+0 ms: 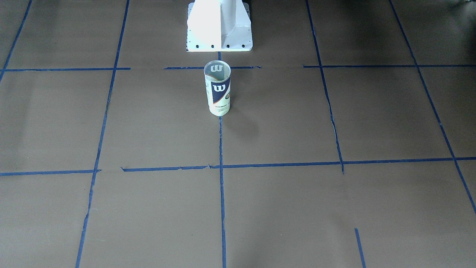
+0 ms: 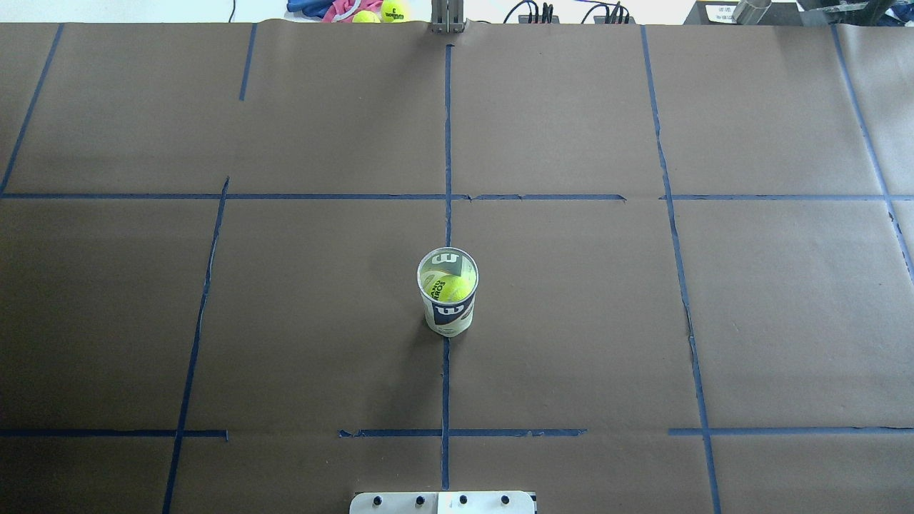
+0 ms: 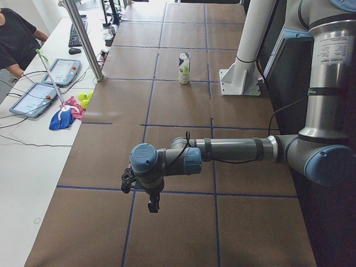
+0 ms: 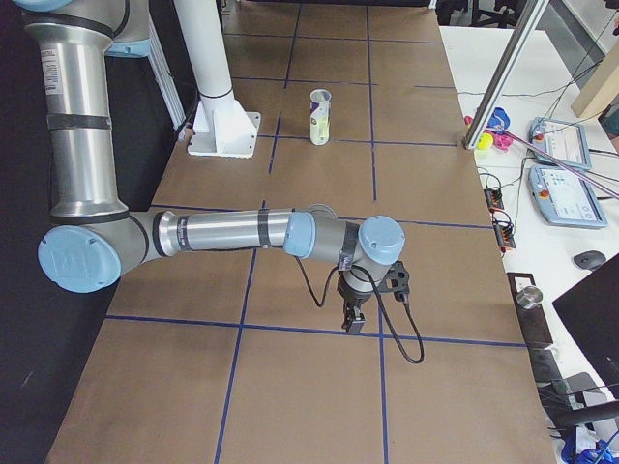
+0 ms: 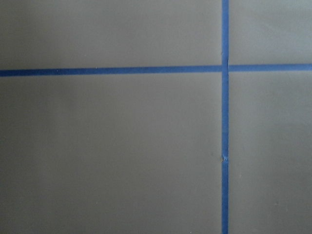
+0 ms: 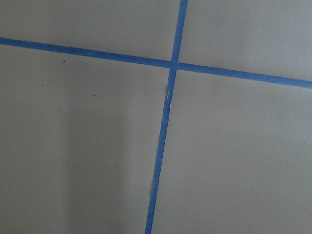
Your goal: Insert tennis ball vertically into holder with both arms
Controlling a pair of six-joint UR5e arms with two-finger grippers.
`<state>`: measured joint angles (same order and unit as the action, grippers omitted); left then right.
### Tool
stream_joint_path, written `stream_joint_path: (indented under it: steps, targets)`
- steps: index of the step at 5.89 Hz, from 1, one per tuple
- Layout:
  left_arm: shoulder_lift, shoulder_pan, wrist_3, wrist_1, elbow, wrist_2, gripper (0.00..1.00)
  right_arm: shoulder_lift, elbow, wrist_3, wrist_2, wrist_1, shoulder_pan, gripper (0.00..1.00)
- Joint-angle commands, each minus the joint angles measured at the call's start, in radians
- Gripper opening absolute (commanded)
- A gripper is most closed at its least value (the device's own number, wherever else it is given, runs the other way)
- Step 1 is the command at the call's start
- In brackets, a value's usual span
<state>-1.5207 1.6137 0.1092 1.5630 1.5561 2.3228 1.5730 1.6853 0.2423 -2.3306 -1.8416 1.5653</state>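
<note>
The holder, a clear Wilson can with a white and navy label, stands upright near the table's middle on a blue tape line. In the overhead view the tennis ball lies inside the holder, seen through its open top. The holder also shows in the exterior left view and the exterior right view. My left gripper hangs over the table's left end, far from the holder. My right gripper hangs over the right end. Both are open. Both wrist views show only brown paper and tape.
The white pedestal base stands just behind the holder on the robot's side. Spare tennis balls and cloth lie beyond the far table edge. Tablets and an operator are at a side desk.
</note>
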Motion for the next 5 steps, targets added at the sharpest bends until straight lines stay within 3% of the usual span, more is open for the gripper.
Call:
stream_joint_path:
  steps: [1,3,4,5]
  targets:
    - [0.082,-0.001,-0.002,0.135,-0.001,0.003,1.0,0.038,0.048,-0.006,0.002,-0.001,-0.004,1.0]
    - [0.044,-0.006,-0.008,0.073,0.013,0.003,1.0,0.039,0.039,-0.003,0.002,0.001,-0.014,1.0]
    - [0.025,-0.008,-0.003,-0.057,0.085,0.001,1.0,0.039,0.039,-0.005,0.001,0.002,-0.016,1.0]
    - [0.039,-0.008,0.001,-0.086,0.12,0.0,1.0,0.039,0.048,-0.008,-0.001,0.002,-0.016,1.0]
